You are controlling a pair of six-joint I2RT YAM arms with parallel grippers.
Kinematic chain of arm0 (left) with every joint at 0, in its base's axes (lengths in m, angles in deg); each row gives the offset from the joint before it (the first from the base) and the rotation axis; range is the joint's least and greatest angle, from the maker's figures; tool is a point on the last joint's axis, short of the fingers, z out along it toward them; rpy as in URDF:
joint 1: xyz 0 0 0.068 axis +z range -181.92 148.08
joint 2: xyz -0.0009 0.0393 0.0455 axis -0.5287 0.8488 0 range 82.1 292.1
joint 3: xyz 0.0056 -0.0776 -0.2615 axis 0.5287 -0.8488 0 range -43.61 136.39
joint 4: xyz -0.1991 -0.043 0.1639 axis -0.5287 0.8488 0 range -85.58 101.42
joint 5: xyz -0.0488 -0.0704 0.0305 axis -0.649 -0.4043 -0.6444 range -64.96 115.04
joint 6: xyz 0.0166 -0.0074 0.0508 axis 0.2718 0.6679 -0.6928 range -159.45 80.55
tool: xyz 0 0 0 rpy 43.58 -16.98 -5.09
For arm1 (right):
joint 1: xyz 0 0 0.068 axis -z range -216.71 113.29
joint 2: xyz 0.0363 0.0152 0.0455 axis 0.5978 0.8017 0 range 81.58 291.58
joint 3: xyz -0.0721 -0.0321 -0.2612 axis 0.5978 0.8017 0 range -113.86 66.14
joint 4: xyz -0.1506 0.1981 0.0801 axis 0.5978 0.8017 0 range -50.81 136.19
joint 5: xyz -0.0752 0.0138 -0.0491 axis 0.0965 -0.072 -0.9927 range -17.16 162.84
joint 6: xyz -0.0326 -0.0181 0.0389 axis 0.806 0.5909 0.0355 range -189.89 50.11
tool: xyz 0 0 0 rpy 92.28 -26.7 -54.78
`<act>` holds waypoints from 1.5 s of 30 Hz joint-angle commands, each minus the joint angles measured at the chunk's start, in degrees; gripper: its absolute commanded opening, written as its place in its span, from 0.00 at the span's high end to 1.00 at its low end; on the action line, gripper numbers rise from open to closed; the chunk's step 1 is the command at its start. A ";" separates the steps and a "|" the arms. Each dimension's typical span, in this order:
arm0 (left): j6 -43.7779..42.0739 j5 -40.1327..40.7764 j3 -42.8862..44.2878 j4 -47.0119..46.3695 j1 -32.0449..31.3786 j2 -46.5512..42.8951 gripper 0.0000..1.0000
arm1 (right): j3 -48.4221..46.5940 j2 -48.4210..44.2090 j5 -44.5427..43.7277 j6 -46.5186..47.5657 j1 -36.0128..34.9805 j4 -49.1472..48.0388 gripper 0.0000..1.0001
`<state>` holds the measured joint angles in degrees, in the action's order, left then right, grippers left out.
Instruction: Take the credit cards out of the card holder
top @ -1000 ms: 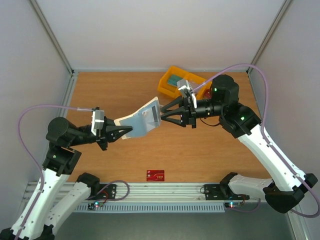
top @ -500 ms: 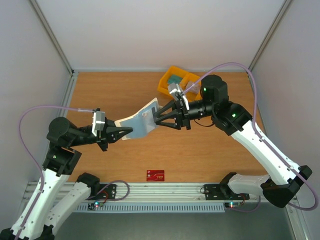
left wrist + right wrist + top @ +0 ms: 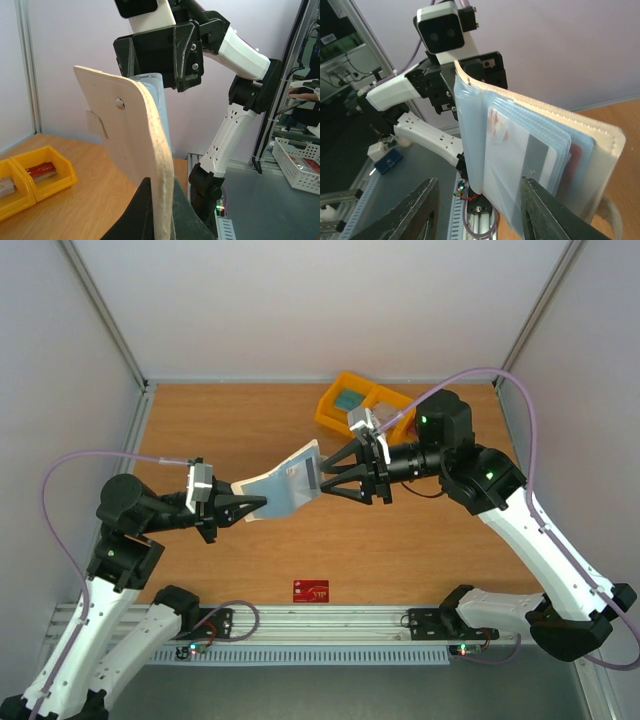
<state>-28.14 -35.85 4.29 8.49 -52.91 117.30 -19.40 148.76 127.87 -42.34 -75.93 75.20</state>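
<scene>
The card holder (image 3: 285, 483), cream outside and pale blue inside, hangs in the air between both arms. My left gripper (image 3: 243, 508) is shut on its lower left edge; in the left wrist view (image 3: 161, 212) the cream cover (image 3: 125, 140) stands upright between the fingers. My right gripper (image 3: 323, 478) is open, its fingers either side of the holder's free end. In the right wrist view (image 3: 479, 185) the blue sleeves (image 3: 470, 130) hold a pale card (image 3: 520, 150) with reddish print and a grey stripe. A red card (image 3: 311, 591) lies on the table.
A yellow bin tray (image 3: 355, 405) stands at the back of the table behind the right gripper. In the left wrist view the tray (image 3: 30, 175) holds a red card (image 3: 42, 171). An aluminium rail (image 3: 330, 625) runs along the near edge.
My right gripper moved left toward the holder, then drew back slightly to the right, jaws open throughout. The left gripper and the holder have barely moved.
</scene>
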 commanded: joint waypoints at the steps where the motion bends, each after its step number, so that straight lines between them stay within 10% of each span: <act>1: -0.24 -0.51 -0.13 -2.43 -0.28 -0.84 1.00 | -0.60 -0.06 -1.58 1.71 -0.34 2.43 0.54; 17: 0.26 -0.66 -0.12 -2.86 -0.36 -1.00 1.00 | 0.06 2.10 -0.03 1.02 -0.37 1.39 0.32; 31: 3.25 5.49 -1.62 -3.12 -0.36 -0.43 1.00 | 0.56 2.31 9.62 2.18 -0.99 3.62 0.53; 45: 3.98 7.61 -2.50 -3.29 -0.39 -0.76 1.00 | 3.51 0.57 -1.23 -2.24 -3.85 -3.38 0.69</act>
<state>-24.66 -29.14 2.17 8.36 -53.07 117.01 -16.69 150.95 128.00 -42.80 -79.15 75.09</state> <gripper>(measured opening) 0.034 0.318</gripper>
